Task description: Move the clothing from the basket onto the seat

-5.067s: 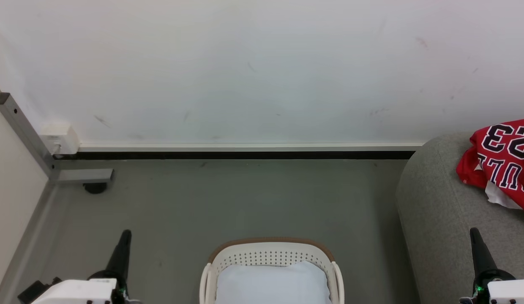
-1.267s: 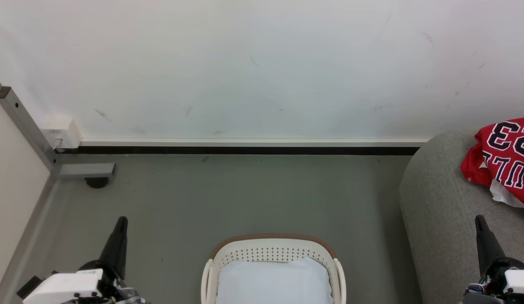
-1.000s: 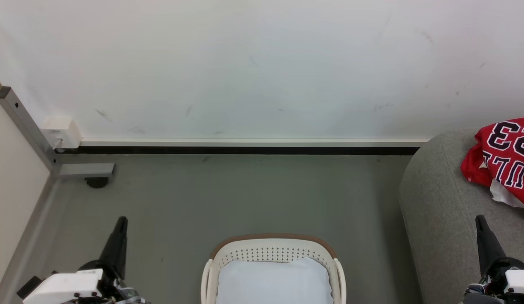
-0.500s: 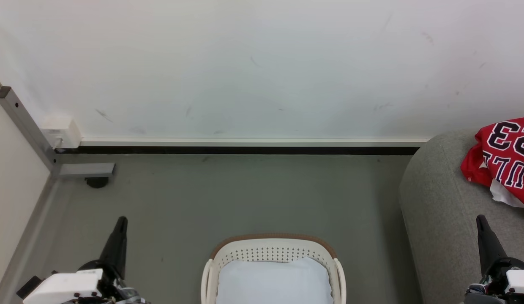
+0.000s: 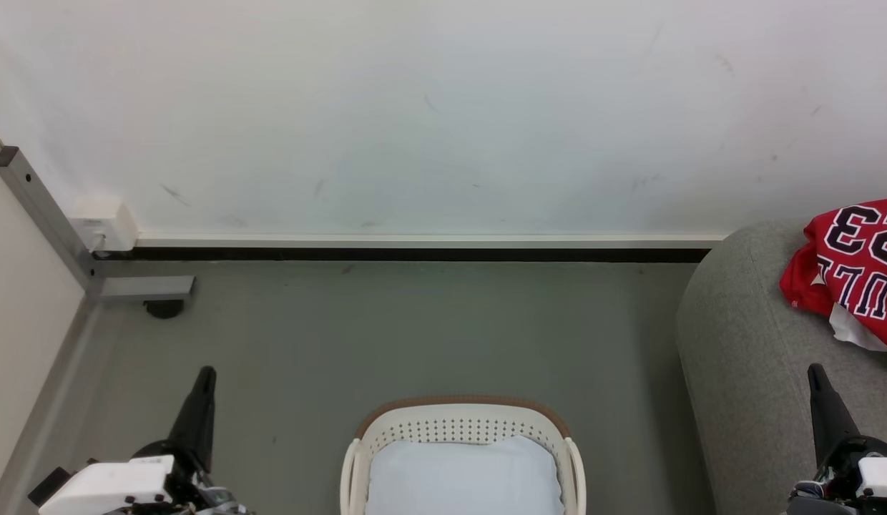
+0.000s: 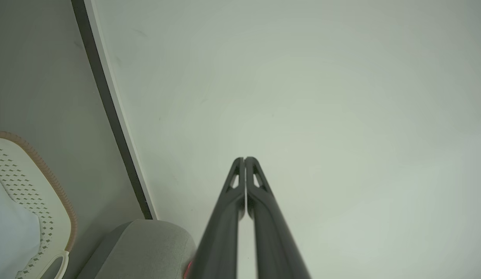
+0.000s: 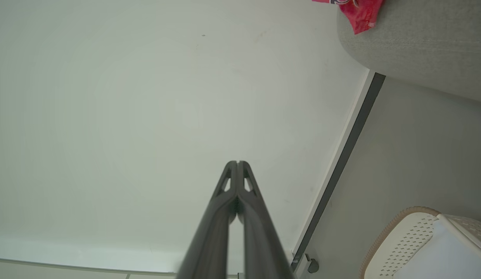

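Left gripper (image 6: 244, 159) and right gripper (image 7: 237, 162) were clenched empty, flanking the basket (image 5: 458, 429), apparently idle because the clothing (image 5: 855, 275) lay on the seat (image 5: 737, 357).

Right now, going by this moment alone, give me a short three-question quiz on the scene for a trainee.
1. True or false: the red jersey lies on the grey seat.
2. What shows inside the basket? A) red shorts B) a pale pad C) a towel with stripes
3. Fill in: the left fingers and the right fingers are both ____ (open or shut).
Key: 1 true; 2 B; 3 shut.
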{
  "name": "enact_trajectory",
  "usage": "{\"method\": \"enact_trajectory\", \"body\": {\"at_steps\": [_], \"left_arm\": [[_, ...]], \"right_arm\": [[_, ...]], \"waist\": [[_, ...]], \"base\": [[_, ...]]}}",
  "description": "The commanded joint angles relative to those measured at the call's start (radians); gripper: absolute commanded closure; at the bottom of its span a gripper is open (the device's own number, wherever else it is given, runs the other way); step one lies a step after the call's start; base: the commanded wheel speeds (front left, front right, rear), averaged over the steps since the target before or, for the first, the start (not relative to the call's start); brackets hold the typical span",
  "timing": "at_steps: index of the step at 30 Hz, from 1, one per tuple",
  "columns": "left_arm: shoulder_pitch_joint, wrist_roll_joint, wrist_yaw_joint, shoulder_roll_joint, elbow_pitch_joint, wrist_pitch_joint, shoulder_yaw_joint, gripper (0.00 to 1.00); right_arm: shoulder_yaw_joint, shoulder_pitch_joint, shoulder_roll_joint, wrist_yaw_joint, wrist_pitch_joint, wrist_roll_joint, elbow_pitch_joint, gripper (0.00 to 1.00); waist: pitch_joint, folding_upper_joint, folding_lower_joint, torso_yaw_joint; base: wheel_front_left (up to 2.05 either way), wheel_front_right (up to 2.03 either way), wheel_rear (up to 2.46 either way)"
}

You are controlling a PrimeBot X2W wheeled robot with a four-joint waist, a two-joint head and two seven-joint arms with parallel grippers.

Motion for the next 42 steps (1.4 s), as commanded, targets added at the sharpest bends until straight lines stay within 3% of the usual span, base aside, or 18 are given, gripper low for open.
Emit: {"method": "enact_trajectory", "body": {"at_steps": [1, 42], "left_arm": [[-0.005, -0.013, -0.004, 0.001, -0.003, 0.002, 0.002, 1.0], [-0.004, -0.012, -0.003, 0.002, -0.004, 0.002, 0.001, 1.0]], "right_arm": [[0.006, -0.006, -0.01, -0.002, -0.006, 0.011, -0.003, 1.0], [0.08, -0.014, -0.071, -0.002, -0.071, 0.077, -0.035, 1.0]], "waist": [[0.0, 0.0, 0.0, 0.0], [0.001, 0.0, 0.0, 0.0]], "base": [[0.0, 0.0, 0.0], [0.0, 0.0, 0.0]]}}
